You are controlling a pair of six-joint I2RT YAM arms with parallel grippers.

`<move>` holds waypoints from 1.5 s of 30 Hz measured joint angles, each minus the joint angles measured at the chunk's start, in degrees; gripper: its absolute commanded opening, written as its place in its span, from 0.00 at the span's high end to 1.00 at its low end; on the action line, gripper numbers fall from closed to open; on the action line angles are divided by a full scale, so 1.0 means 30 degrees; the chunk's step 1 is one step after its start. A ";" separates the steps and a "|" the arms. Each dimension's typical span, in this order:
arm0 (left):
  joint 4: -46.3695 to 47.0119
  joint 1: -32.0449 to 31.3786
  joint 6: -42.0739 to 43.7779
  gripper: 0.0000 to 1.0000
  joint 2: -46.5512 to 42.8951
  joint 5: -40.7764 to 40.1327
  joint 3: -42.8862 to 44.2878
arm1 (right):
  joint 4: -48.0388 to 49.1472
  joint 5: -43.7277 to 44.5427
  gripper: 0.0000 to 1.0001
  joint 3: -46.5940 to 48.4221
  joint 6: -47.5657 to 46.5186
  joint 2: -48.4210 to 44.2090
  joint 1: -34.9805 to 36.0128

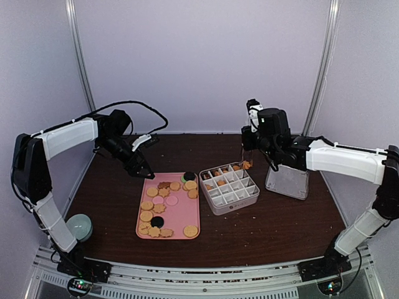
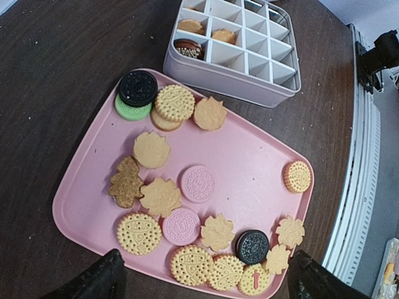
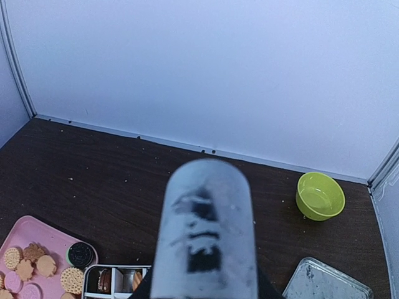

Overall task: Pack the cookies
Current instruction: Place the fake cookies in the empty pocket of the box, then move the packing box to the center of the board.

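Left claw [image 2: 209,285]: hanging wide apart and holding nothing, its dark fingertips [image 2: 103,280] framing the tray's near rim at the bottom of the left wrist frame. I judge that it is holding still high above the tray, idle.
Right claw [image 1: 248,148]: closing narrowly on the metal tongs [image 3: 206,230], which are filling the lower middle of the right wrist frame as a blurred grey blade. The tongs are giving it a thin reach into small cells.
Tongs' end: pointing down at the upper right corner of the box in the top frame, where an orange cookie [image 1: 247,164] is showing. I cannot tell whether it is pinched or already lying in a cell.
Cookies [image 2: 161,196]: most are lying flat on the pink tray [image 2: 81,205] in the middle of the left wrist frame, largely spread out so that each can be taken singly. A few are already sitting in the box's back cells.
Divided box [image 2: 230,81]: standing just beside the tray, at the upper right of the left wrist frame, keeping each transfer short.
Lid [image 1: 288,182]: what looks like the box's clear lid is lying right of the box in the top frame, leaving the cells open for filling.
Desk [image 1: 262,230]: carrying tray, box and lid together in the middle of the top frame, within both arms' reach.
Progress: seeming early, with most biscuits not yet packed.
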 measured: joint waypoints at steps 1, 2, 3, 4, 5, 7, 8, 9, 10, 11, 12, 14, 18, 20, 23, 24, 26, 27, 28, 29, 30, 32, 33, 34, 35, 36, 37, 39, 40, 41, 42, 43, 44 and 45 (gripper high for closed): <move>0.0029 0.0000 0.0000 0.07 0.0000 0.0000 -0.0007 | 0.0015 -0.0051 0.76 0.0000 0.0044 0.0036 0.0000; 0.0051 0.0000 0.0000 0.06 0.0000 0.0000 -0.0007 | 0.0015 -0.0124 0.75 0.0000 0.0087 0.0102 0.0007; 0.0073 0.0000 0.0000 0.06 0.0000 -0.0007 -0.0007 | 0.0022 -0.0197 0.75 0.0000 0.0146 0.0189 0.0007; 0.0080 0.0000 0.0007 0.06 0.0000 -0.0015 -0.0007 | 0.0022 -0.0262 0.73 0.0000 0.0219 0.0284 0.0015; 0.0087 0.0000 0.0007 0.05 0.0000 -0.0022 -0.0007 | 0.0015 -0.0335 0.73 0.0000 0.0277 0.0386 0.0044; 0.0087 0.0000 0.0015 0.03 0.0000 -0.0058 -0.0007 | 0.0022 -0.0444 0.71 0.0000 0.0393 0.0619 0.0117; 0.0087 0.0000 0.0022 0.02 0.0000 -0.0095 -0.0007 | 0.0015 -0.0510 0.70 0.0000 0.0423 0.0729 0.0131; 0.0087 0.0000 0.0058 0.02 0.0000 -0.0124 -0.0007 | 0.0015 -0.0561 0.69 0.0000 0.0437 0.0845 0.0160; 0.0087 0.0000 0.0073 0.02 0.0000 -0.0182 -0.0007 | 0.0015 -0.0605 0.68 0.0000 0.0444 0.0940 0.0197; 0.0087 0.0000 0.0080 0.02 0.0000 -0.0226 -0.0007 | 0.0007 -0.0641 0.66 0.0000 0.0452 0.1027 0.0233; 0.0087 0.0000 0.0087 0.02 0.0000 -0.0248 -0.0007 | 0.0007 -0.0670 0.64 0.0007 0.0466 0.1107 0.0277; 0.0080 0.0000 0.0109 0.02 0.0000 -0.0335 -0.0007 | 0.0000 -0.0699 0.61 0.0022 0.0510 0.1290 0.0350; 0.0080 0.0000 0.0197 0.02 -0.0015 -0.0503 -0.0007 | -0.0022 -0.0707 0.58 0.0022 0.0568 0.1457 0.0430; 0.0073 0.0000 0.0255 0.02 -0.0029 -0.0597 -0.0007 | -0.0007 -0.0678 0.58 0.0022 0.0561 0.1457 0.0430; 0.0066 0.0000 0.0357 0.02 -0.0051 -0.0729 -0.0015 | -0.0029 -0.0663 0.58 0.0080 0.0561 0.1457 0.0430; 0.0058 0.0000 0.0379 0.02 -0.0051 -0.0750 -0.0015 | -0.0029 -0.0663 0.59 0.0117 0.0546 0.1457 0.0430; 0.0044 0.0000 0.0444 0.02 -0.0087 -0.0809 -0.0029 | -0.0058 -0.0648 0.60 0.0204 0.0503 0.1450 0.0437; 0.0029 0.0000 0.0452 0.02 -0.0117 -0.0816 -0.0029 | -0.0051 -0.0605 0.61 0.0226 0.0466 0.1435 0.0430; 0.0015 0.0000 0.0474 0.02 -0.0160 -0.0838 -0.0029 | -0.0051 -0.0561 0.62 0.0233 0.0415 0.1413 0.0430; 0.0000 0.0000 0.0503 0.02 -0.0219 -0.0867 -0.0029 | -0.0095 -0.0510 0.63 0.0233 0.0393 0.1384 0.0430; -0.0007 0.0000 0.0525 0.02 -0.0299 -0.0867 -0.0029 | -0.0153 -0.0437 0.65 0.0233 0.0350 0.1319 0.0430; -0.0007 0.0000 0.0583 0.02 -0.0408 -0.0867 -0.0029 | -0.0255 -0.0226 0.69 0.0233 0.0248 0.1129 0.0415; -0.0022 0.0007 0.0597 0.02 -0.0452 -0.0867 -0.0029 | -0.0306 -0.0109 0.71 0.0233 0.0189 0.0998 0.0386; -0.0036 0.0022 0.0605 0.02 -0.0481 -0.0874 -0.0029 | -0.0393 0.0015 0.73 0.0233 0.0160 0.0816 0.0284; -0.0066 0.0022 0.0641 0.02 -0.0510 -0.0874 -0.0029 | -0.0437 0.0117 0.75 0.0226 0.0117 0.0656 0.0233; -0.0102 0.0036 0.0663 0.02 -0.0539 -0.0874 -0.0029 | -0.0459 0.0226 0.76 0.0226 0.0044 0.0488 0.0189; -0.0138 0.0036 0.0692 0.02 -0.0561 -0.0874 -0.0029 | -0.0466 0.0321 0.76 0.0182 0.0007 0.0255 0.0109; -0.0197 0.0058 0.0750 0.02 -0.0583 -0.0874 -0.0029 | -0.0437 0.0619 0.76 -0.0029 -0.0095 -0.0211 -0.0022; -0.0255 0.0073 0.0787 0.02 -0.0612 -0.0882 -0.0036 | -0.0444 0.0787 0.77 -0.0204 -0.0131 -0.0481 -0.0080; -0.0321 0.0095 0.0809 0.02 -0.0648 -0.0882 -0.0044 | -0.0452 0.1005 0.77 -0.0393 -0.0182 -0.0707 -0.0131; -0.0379 0.0109 0.0831 0.02 -0.0678 -0.0889 -0.0044 | -0.0459 0.1231 0.77 -0.0576 -0.0248 -0.0874 -0.0153; -0.0430 0.0124 0.0867 0.02 -0.0714 -0.0889 -0.0044 | -0.0452 0.1392 0.78 -0.0707 -0.0270 -0.0933 -0.0182; -0.0452 0.0146 0.0882 0.02 -0.0743 -0.0896 -0.0044 | -0.0452 0.1588 0.78 -0.0867 -0.0321 -0.0954 -0.0197; -0.0466 0.0175 0.0903 0.02 -0.0772 -0.0896 -0.0044 | -0.0452 0.1719 0.78 -0.1078 -0.0357 -0.0954 -0.0219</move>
